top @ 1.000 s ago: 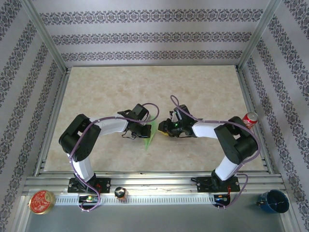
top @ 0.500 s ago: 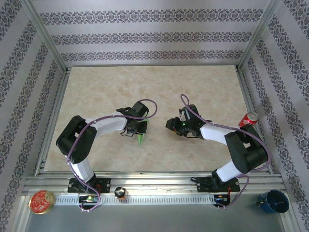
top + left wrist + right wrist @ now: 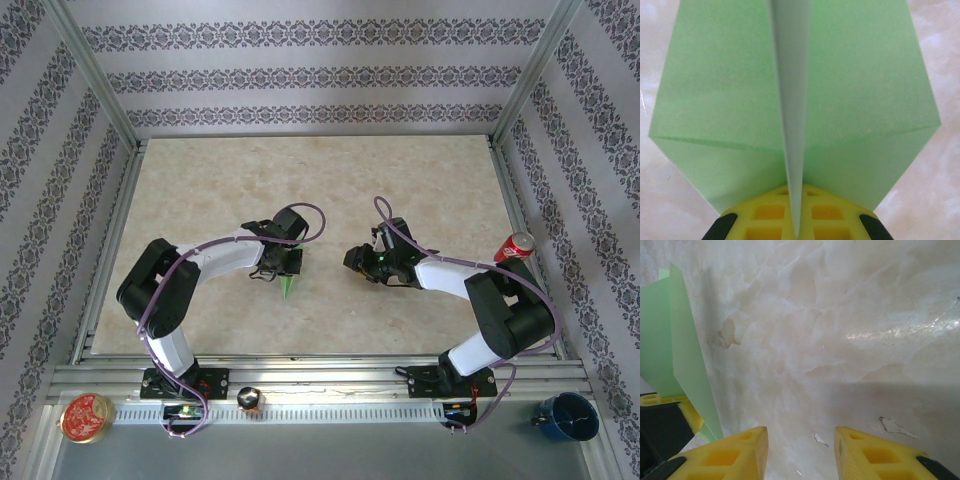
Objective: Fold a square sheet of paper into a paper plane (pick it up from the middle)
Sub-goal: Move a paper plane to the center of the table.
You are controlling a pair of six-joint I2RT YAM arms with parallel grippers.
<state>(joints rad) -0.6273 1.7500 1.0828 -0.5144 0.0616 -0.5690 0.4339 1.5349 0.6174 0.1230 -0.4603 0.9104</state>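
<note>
The pale-green paper plane (image 3: 850, 90) is folded, with two wings spread to the sides and a thin keel standing up the middle of the left wrist view. My left gripper (image 3: 796, 220) is shut on that keel, its yellow jaws pressed together on the paper. From above, a small green point of the paper plane (image 3: 289, 287) pokes out below my left gripper (image 3: 287, 268). My right gripper (image 3: 352, 260) stands open to the right, apart from the paper. Its wrist view shows the paper plane (image 3: 680, 350) at the left edge and my right gripper (image 3: 800, 447) over bare table.
A red can (image 3: 517, 245) stands at the table's right edge by the right arm. Off the table in front are a round tin (image 3: 85, 417), a small dark object (image 3: 249, 401) and a blue cup (image 3: 566, 415). The marbled tabletop (image 3: 320, 180) stretches behind both arms.
My right gripper let go of the paper and drew back to the right. The left gripper kept the paper and shifted slightly left; less green now shows from above.
</note>
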